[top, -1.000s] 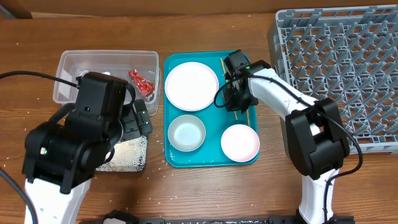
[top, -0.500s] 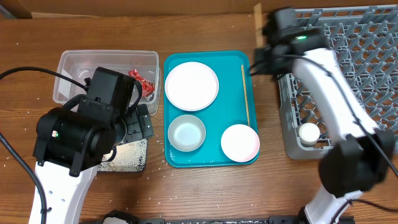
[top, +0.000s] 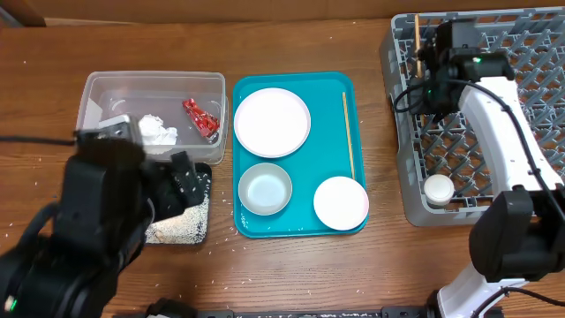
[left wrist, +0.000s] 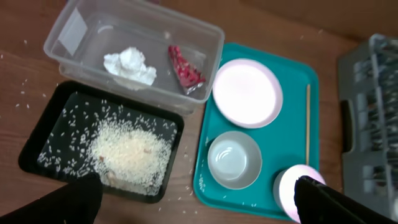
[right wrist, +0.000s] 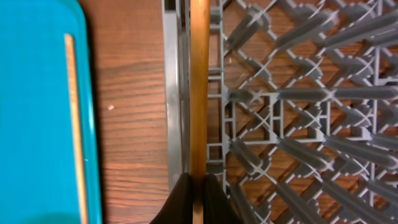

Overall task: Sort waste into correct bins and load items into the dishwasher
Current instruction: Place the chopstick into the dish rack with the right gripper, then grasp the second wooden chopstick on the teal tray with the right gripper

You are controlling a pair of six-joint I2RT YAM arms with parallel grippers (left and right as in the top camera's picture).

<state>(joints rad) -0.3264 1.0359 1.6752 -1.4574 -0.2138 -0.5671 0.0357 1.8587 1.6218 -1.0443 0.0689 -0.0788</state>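
My right gripper (top: 422,66) is shut on a wooden chopstick (right wrist: 199,87), held over the left rim of the grey dish rack (top: 494,132) at its far corner. The second chopstick (top: 349,137) lies on the teal tray's right side. The white plate (top: 272,122), a white bowl (top: 265,188) and a pale-pink bowl (top: 341,201) sit on that tray. A white cup (top: 439,188) stands in the rack. The clear tub (top: 97,88) holds the red wrapper (top: 201,117) and tissue wad (top: 157,131). The black tray (left wrist: 37,149) holds rice (left wrist: 130,152). My left gripper (left wrist: 196,193) is open, empty, high above.
The teal tray (top: 335,84) lies between the bins and the rack. Loose rice grains are scattered on the wooden table around the black tray and on the teal tray's front. My left arm hides most of the black tray from overhead.
My right gripper lifted one chopstick off the teal tray and carried it right and back to the rack's left rim. My left arm drew back toward the front left, uncovering the tissue.
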